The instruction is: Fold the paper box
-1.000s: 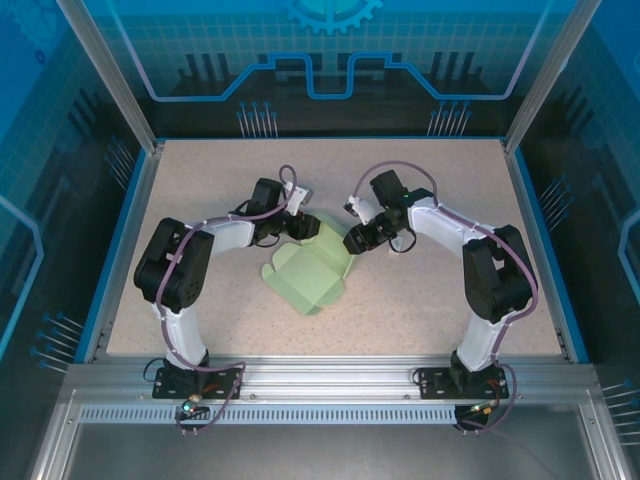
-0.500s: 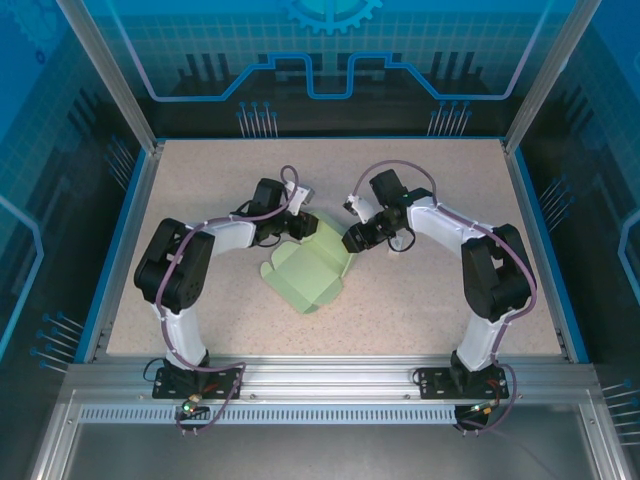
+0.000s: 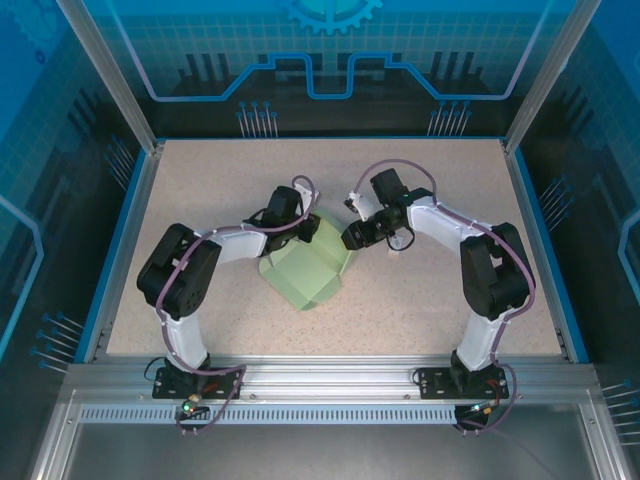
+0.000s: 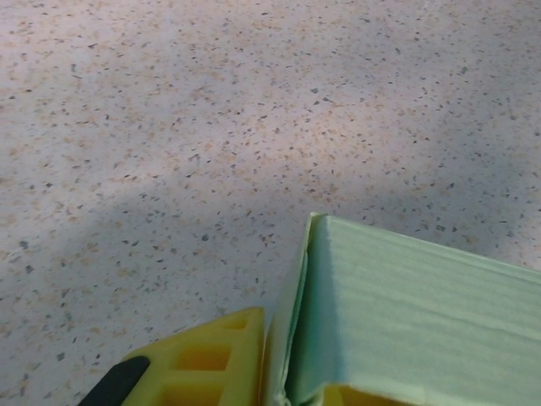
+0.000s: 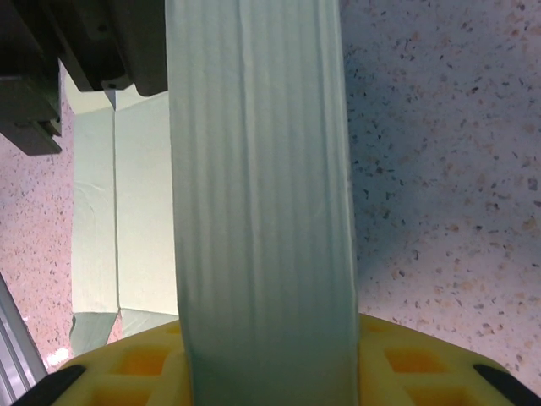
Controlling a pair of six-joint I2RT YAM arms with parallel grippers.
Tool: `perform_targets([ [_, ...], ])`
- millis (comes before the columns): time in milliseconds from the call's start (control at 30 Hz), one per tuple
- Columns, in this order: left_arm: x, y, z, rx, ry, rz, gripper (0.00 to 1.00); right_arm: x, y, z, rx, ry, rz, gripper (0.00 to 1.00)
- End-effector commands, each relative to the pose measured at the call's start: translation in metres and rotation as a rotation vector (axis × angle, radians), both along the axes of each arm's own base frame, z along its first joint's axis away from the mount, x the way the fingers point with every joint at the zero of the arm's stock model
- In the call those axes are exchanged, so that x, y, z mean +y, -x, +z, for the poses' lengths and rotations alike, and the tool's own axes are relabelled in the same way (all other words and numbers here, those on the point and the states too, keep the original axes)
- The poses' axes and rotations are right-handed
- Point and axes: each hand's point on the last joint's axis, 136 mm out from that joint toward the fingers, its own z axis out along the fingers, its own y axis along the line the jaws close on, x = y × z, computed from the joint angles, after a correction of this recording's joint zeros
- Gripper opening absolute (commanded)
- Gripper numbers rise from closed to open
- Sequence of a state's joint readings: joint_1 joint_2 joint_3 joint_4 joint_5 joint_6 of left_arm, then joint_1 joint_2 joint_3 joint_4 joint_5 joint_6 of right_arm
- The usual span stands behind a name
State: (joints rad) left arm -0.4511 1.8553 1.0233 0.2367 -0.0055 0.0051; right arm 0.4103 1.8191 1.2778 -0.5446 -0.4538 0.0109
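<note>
Lying on the speckled table [image 3: 430,190], the paper box [image 3: 305,275] sits right between both claws, spreading out just nearside of them. Left claw [image 3: 303,228] is still closing on a raised flap, card between its yellow fingers [image 4: 211,364]. Right claw [image 3: 352,238] meets the opposite edge, but a mint strip hides its finger gap, so can't tell its grip.

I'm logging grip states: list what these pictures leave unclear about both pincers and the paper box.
- Left pincer: top view, its own wrist hides the tips; left wrist view, one tip shows but the card hides the other. Its grip on the paper box is unclear.
- Right pincer: right wrist view, a mint strip of the paper box hides the gap between its fingers; top view, too small. Its grip is unclear.
- Paper box's far edge: top view, under both arms.
</note>
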Motion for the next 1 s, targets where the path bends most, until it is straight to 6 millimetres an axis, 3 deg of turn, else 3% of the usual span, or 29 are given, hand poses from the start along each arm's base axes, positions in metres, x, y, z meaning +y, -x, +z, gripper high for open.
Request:
perform_targets([
  [0, 0.034, -0.010, -0.002, -0.025, -0.058, 0.166, 0.13, 0.004, 0.016, -0.010, 0.077, -0.019, 0.031, 0.32],
  [167, 0.040, -0.011, -0.003, -0.038, -0.089, 0.230, 0.09, 0.005, 0.018, -0.012, 0.082, -0.023, 0.032, 0.30],
  [467, 0.031, -0.007, -0.012, -0.068, -0.131, 0.240, 0.08, 0.003, 0.018, -0.017, 0.085, -0.005, 0.024, 0.29],
  [633, 0.020, -0.001, -0.004, -0.040, -0.074, 0.160, 0.16, -0.004, 0.013, -0.015, 0.076, 0.010, -0.005, 0.28],
  [967, 0.018, 0.015, 0.005, 0.002, -0.009, 0.073, 0.38, -0.005, 0.009, -0.014, 0.074, 0.016, -0.015, 0.27],
])
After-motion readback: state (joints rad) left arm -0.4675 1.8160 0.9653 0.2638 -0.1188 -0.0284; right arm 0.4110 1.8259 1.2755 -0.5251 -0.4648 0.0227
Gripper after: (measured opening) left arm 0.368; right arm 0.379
